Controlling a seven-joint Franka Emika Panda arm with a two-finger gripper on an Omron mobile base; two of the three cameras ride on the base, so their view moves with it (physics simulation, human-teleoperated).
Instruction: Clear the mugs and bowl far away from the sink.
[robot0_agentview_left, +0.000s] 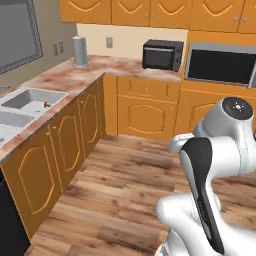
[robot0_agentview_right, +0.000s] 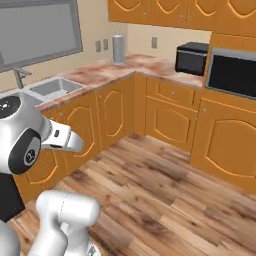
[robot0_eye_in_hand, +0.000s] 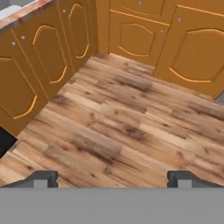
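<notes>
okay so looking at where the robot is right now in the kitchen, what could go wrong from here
The gripper hangs open over bare wood floor, well short of the sink, so the base probably has to drive closer; the folded arm could clip the cabinet doors below the counter. The faucet stands at the sink's back and could catch a reaching arm.

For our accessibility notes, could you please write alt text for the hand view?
A wood-plank floor seen from above, with orange cabinet doors along the left and top. The gripper hangs open over the floor, its jaws wide apart and holding nothing.
</notes>
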